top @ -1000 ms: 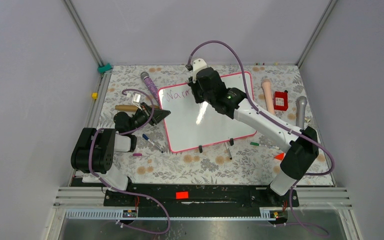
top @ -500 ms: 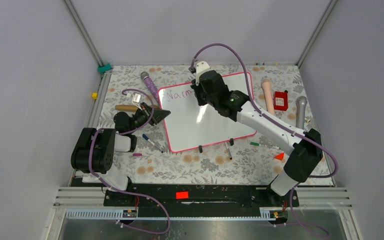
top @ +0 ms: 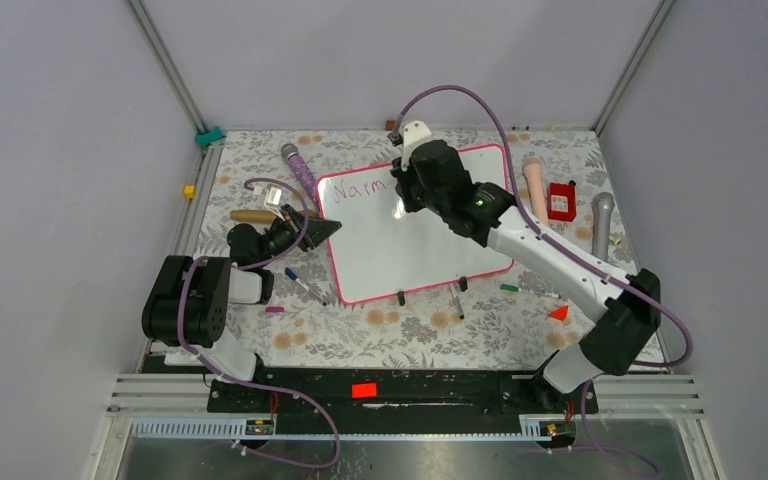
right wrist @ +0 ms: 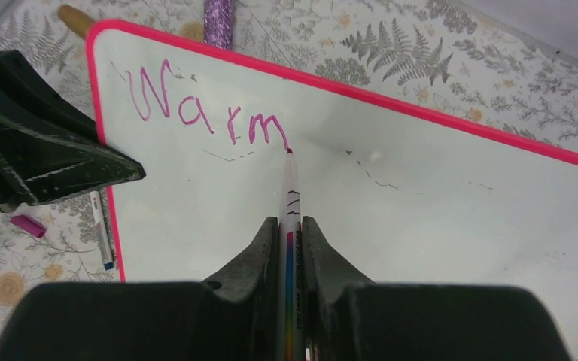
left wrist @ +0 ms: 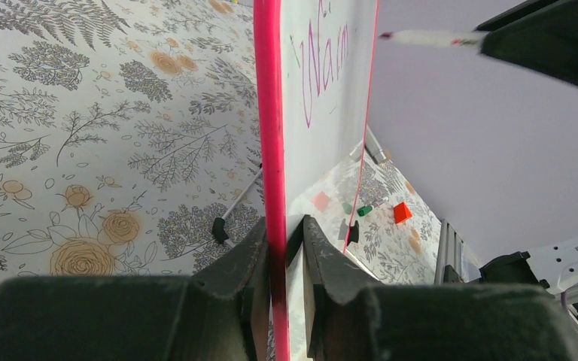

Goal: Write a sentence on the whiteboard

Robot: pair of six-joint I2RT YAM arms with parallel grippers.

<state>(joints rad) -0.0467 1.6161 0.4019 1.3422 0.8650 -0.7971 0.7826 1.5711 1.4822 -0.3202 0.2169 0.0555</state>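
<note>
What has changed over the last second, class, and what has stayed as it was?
The right gripper, shut on the marker, slid rightward along the top line of the whiteboard; the writing now reads Warm. The left gripper stays clamped on the board's left edge, and the board has not shifted.

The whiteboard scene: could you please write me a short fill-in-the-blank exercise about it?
1. The letters on the whiteboard read "____".
2. The left gripper is shut on the pink frame of the ____.
3. The right gripper is shut on a marker whose tip is at the end of the last letter, "____".

Missing words: Warm; whiteboard; m.
</note>
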